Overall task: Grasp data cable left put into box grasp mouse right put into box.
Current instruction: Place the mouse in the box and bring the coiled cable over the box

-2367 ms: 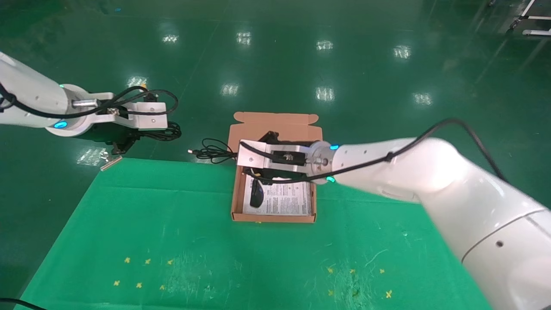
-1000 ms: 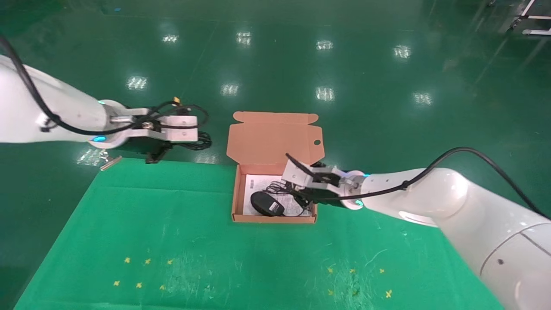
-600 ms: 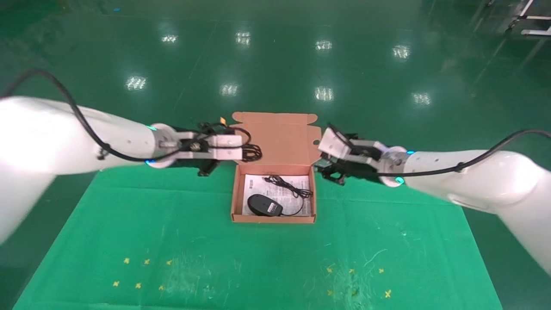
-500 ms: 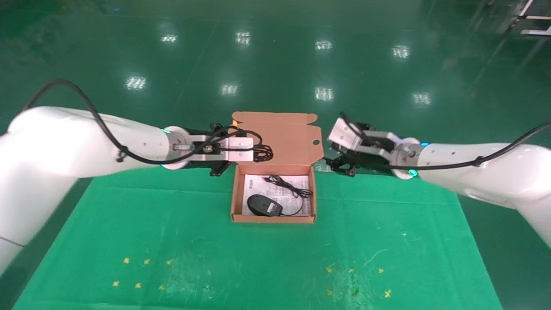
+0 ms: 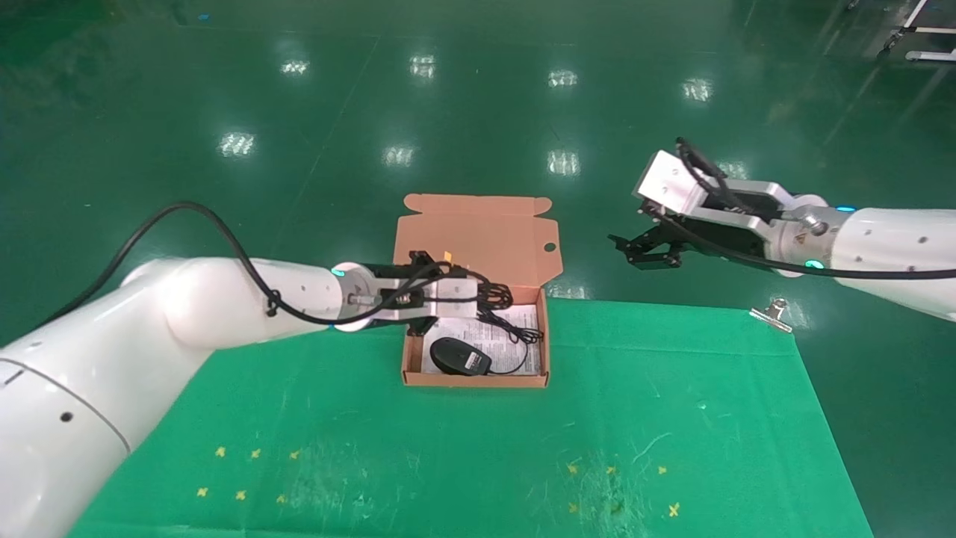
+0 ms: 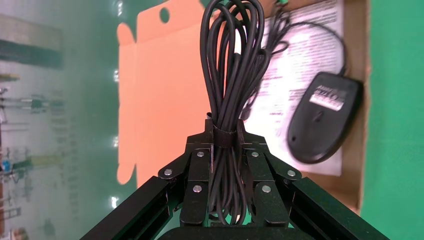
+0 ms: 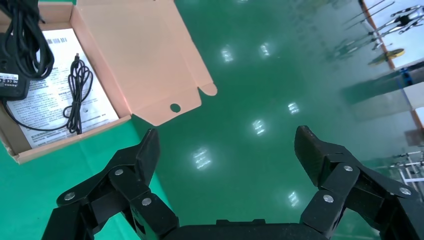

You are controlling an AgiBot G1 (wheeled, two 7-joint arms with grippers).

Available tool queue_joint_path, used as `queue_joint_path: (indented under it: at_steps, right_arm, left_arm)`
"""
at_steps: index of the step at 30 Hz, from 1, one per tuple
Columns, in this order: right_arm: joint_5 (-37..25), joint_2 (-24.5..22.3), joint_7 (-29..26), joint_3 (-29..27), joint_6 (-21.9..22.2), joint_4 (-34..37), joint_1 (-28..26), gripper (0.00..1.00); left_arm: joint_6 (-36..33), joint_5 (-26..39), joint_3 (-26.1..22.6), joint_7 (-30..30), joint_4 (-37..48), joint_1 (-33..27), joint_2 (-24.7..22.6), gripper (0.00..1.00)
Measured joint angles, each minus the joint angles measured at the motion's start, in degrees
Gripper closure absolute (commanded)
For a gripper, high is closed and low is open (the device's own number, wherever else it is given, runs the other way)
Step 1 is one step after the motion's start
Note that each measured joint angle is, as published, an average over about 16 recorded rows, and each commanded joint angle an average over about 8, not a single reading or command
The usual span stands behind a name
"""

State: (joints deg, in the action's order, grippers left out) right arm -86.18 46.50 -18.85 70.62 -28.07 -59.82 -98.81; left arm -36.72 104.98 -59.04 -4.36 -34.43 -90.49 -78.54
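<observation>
The box [image 5: 407, 351] lies open on the green mat [image 5: 463, 448], lid folded back; the mouse [image 5: 459, 356] already rests inside on the printed sheet [image 5: 515, 336], its cord looped beside it; the mouse step reads as done and the cable step is in hand. The left gripper [image 6: 223, 150] hangs over the box's far end, jaws clamped on the banded waist of the cable [image 6: 231, 60]; the coil's free loops project forward of the jaws, above the sheet and lid hinge, the mouse off to one side. The right gripper [image 7: 227, 155] is parked off the mat, well clear, jaws wide and empty. Next move, by judgement: lower the coil onto the bare sheet beside the mouse; then part the jaws; keep the loops inside the walls.
</observation>
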Motion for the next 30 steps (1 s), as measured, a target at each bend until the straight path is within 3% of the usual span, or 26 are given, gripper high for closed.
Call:
queue_joint_path:
  at_steps: [3,11,30]
  right_arm:
    - [-1.56,-1.14,-1.92,0.46,0.1,-1.95,-0.53,0.0]
    - [-4.8,-2.5,-5.06,1.42,0.38,-4.72,-1.41,0.0]
    - [-5.1,-2.51,-5.35,1.25,0.79,-4.76,-1.95,0.0]
  left_arm:
    - [0.72,-2.7,-1.67,-0.94,0.44,0.07,-0.04,1.0]
    - [1.72,-8.24,-4.35,-2.06,1.07,-0.05,-0.1,0.02]
    - [1.72,-9.09,-4.52,-1.82,0.02,-0.39,0.78,0.0]
